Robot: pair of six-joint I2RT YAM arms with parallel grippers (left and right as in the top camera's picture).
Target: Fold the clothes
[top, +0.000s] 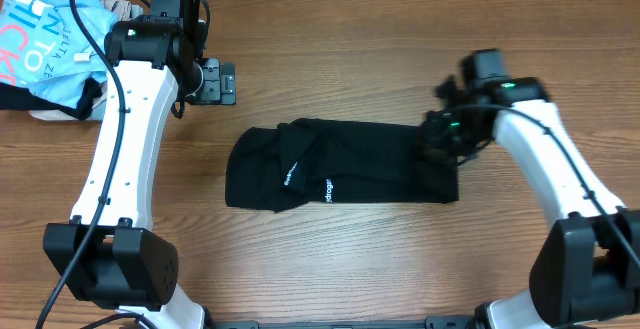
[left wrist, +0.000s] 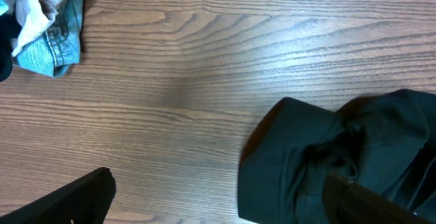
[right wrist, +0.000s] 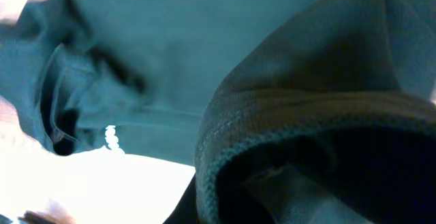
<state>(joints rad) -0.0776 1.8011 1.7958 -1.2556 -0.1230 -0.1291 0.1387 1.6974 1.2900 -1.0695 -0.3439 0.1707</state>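
Black T-shirt [top: 350, 159], soft fabric, folded into a long horizontal band of rumpled overlapping layers, two small white print marks [top: 292, 176] showing, lying mid-table [top: 400, 259], left end bunched.

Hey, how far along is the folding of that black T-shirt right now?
Done: the black T-shirt already lies as a long band, sleeves tucked in. In hand: the right gripper is at its right end, fabric filling its camera, so the grip is hidden. The left gripper hangs open, away from the shirt. Left: folding the band across and flattening the bunched left end.
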